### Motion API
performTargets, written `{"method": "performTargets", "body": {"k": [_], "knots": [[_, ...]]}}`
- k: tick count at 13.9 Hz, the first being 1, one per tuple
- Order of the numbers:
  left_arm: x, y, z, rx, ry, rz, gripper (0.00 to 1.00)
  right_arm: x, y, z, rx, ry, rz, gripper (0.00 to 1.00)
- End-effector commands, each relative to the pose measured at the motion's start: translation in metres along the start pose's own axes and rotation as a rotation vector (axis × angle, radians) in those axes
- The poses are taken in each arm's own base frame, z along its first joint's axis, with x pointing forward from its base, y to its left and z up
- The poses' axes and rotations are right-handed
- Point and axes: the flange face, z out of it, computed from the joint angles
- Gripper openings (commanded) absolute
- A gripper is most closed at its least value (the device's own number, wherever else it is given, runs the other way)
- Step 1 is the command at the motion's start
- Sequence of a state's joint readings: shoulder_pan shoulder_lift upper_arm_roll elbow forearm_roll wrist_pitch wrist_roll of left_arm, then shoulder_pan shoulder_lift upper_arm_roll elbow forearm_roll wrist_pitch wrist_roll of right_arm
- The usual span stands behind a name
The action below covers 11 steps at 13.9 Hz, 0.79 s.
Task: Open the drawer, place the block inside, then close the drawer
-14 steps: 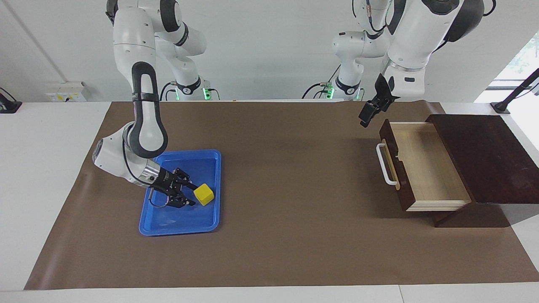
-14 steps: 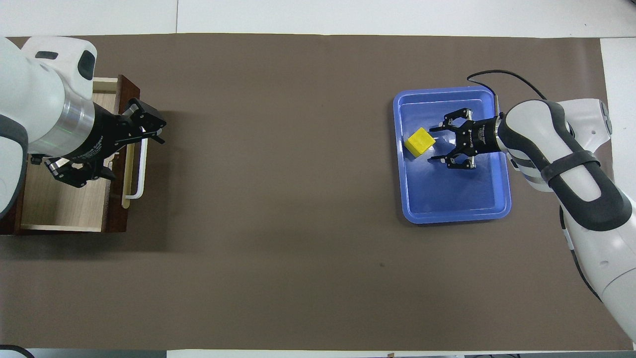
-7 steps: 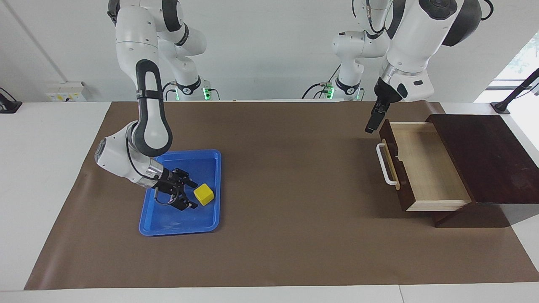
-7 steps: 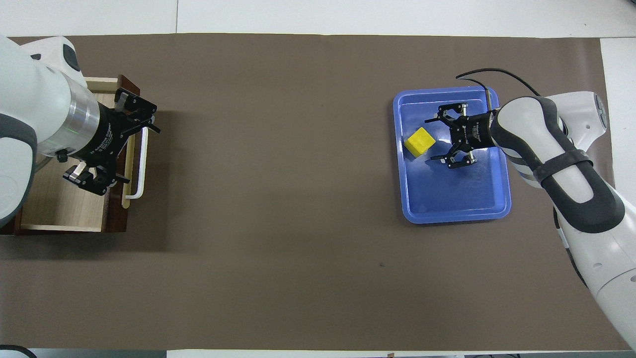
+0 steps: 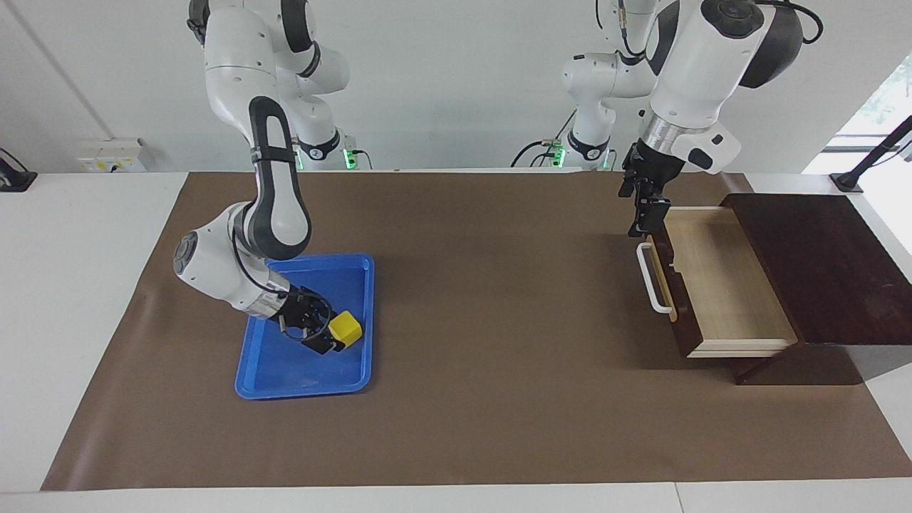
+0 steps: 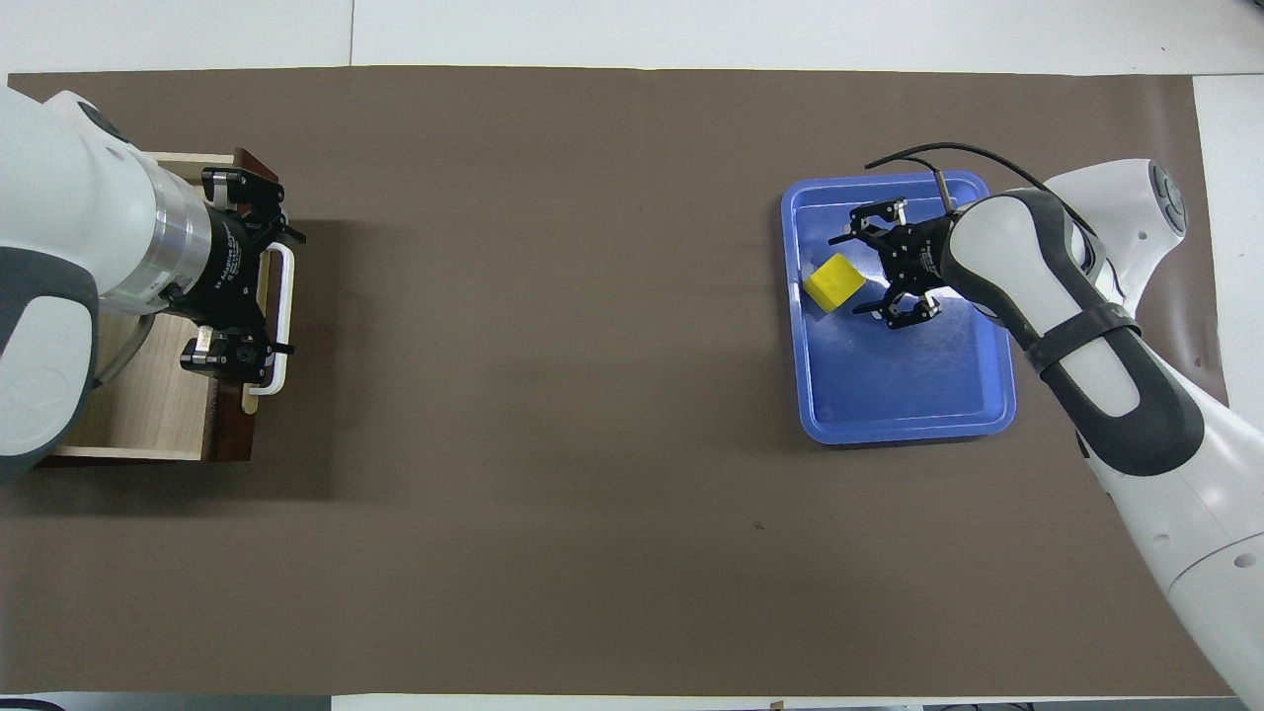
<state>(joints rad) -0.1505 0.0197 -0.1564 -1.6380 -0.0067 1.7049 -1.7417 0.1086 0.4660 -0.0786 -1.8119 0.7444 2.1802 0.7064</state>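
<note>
Drawer stands open; yellow block lies ungrasped in blue tray, right gripper spread beside it; left gripper, spread, waits over the drawer.

Pale bare wood inside the dark-stained drawer; glossy blue plastic tray; matt brown mat.

Small white lettering runs along the black wrist body of the left gripper in the overhead view, too small to read; no other text can be read anywhere
</note>
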Motion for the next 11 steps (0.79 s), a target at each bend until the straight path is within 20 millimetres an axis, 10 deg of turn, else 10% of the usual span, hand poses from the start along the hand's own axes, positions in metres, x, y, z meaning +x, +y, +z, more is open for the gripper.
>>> {"method": "performTargets", "body": {"k": [1, 6, 11], "knots": [[0.0021, -0.0098, -0.0015, -0.016, -0.013, -0.028, 1.00, 0.0013, 0.0002, 0.0036, -0.010, 0.015, -0.037, 0.95], [0.0021, -0.0101, -0.0023, -0.018, -0.013, -0.020, 1.00, -0.0004, 0.0011, 0.0064, -0.040, 0.036, -0.097, 0.88], [0.0039, -0.0122, 0.0032, -0.010, -0.012, -0.040, 1.00, 0.0006, 0.0027, 0.0071, -0.042, 0.034, -0.095, 0.56]]}}
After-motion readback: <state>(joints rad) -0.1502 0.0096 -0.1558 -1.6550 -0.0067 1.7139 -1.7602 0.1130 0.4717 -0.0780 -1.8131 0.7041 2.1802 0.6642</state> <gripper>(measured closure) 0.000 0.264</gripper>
